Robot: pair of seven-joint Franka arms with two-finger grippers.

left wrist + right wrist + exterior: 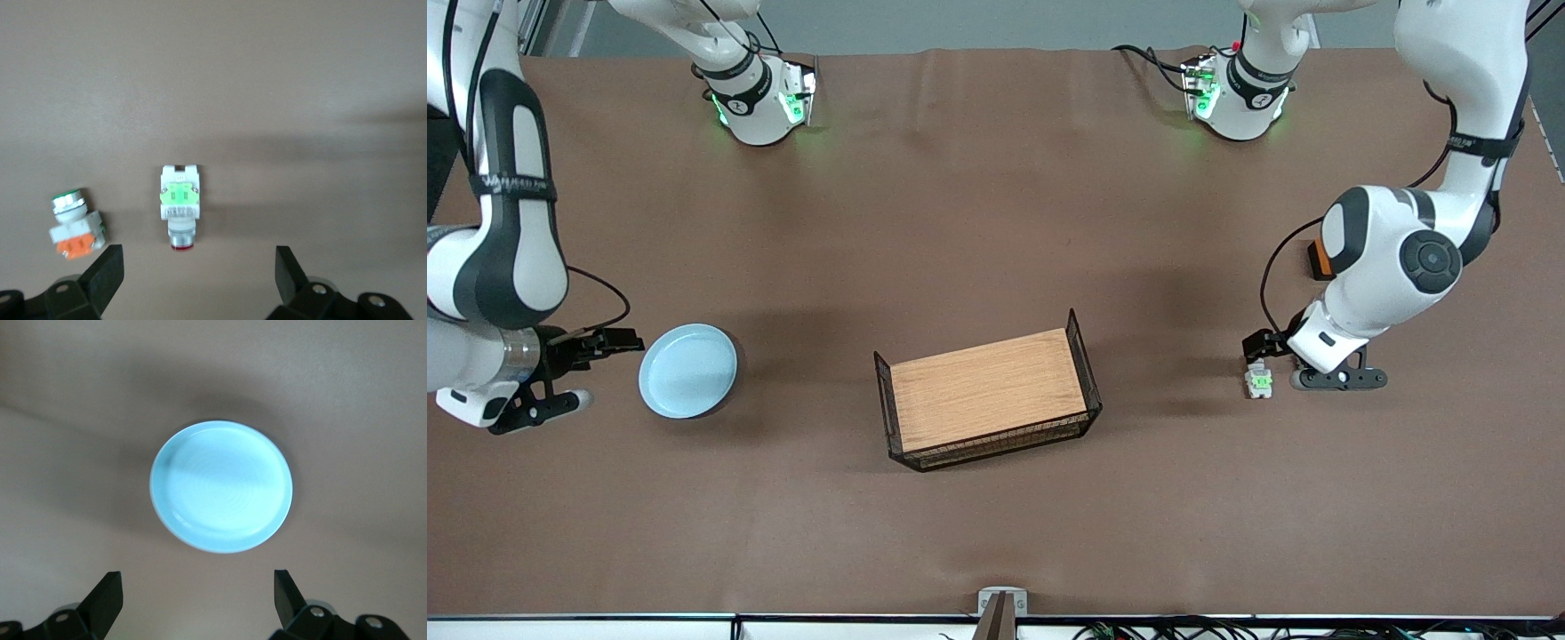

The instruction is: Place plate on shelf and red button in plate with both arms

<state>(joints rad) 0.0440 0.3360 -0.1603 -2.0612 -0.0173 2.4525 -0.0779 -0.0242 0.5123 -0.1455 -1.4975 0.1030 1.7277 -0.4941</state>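
Two push-button units lie on the brown desk (978, 222): the red button (179, 205), with a white-grey body, a bright green block and a small red cap, and a similar grey button unit (75, 230) with an orange block and a green cap, beside it. In the front view only the red button (1259, 380) shows, toward the left arm's end of the desk; the other unit is hidden under the left arm. An orange box (1319, 259) is half covered by that arm too.

There is one plate (688, 370), round, pale blue and glossy with a low rim, lying toward the right arm's end. One wire basket (987, 394) with a wooden floor stands between plate and button.

The left gripper (199, 270) hangs over the red button, fingers (107, 270) spread wide. The right gripper (197, 595) is up beside the plate, fingers (105, 593) likewise apart, nothing held.
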